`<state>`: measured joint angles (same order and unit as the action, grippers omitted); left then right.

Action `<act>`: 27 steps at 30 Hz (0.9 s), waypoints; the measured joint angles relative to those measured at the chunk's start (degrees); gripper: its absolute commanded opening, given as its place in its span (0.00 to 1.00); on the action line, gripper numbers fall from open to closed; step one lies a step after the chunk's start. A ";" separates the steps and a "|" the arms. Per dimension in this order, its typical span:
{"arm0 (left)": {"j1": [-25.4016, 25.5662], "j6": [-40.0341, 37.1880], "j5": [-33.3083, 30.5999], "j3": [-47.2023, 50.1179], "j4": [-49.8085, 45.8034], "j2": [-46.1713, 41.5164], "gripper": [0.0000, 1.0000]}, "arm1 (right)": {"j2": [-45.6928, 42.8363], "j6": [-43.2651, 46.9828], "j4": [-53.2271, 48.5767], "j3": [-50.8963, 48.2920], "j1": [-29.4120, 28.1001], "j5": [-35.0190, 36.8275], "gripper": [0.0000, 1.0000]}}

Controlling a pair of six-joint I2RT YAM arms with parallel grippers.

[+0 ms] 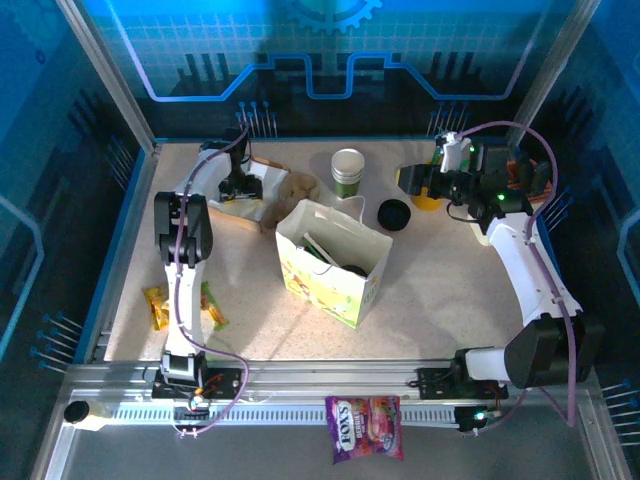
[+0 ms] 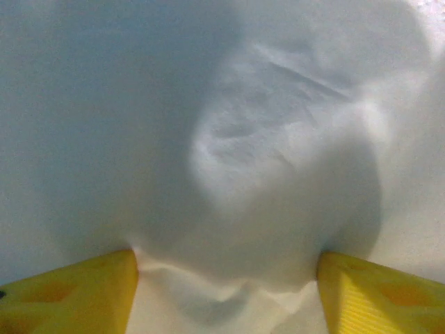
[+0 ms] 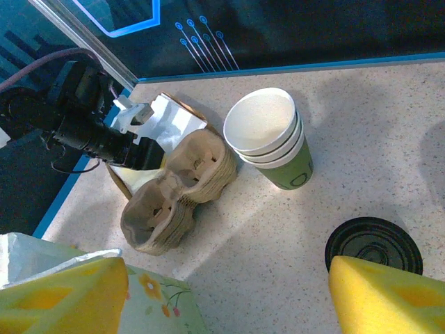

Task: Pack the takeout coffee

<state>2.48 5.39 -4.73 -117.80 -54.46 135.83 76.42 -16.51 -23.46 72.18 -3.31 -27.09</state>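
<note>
Right gripper spread wide, left gripper straddling white paper (grip unclear); the paper cups look light and crushable, so take yours gently mid-wall.

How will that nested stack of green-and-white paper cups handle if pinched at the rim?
Likely light: the cup stack is open-topped and looks empty. Three nested rims should resist a pinch better than one, though paper may still dent. Gripping only the top cup might lift it out of the others; a high push could tip the stack.

Left tool pointing down, fingers apart; right tool raised, jaws wide.
</note>
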 measured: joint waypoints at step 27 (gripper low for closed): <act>-1.84 -1.38 3.45 -4.76 -3.76 1.05 0.77 | 0.00 0.00 -0.04 -0.26 0.00 -0.42 0.79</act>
<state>0.64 4.01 -1.28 -122.56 -58.22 136.88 76.42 -16.51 -23.51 71.92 -3.31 -27.51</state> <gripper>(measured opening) 0.717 0.791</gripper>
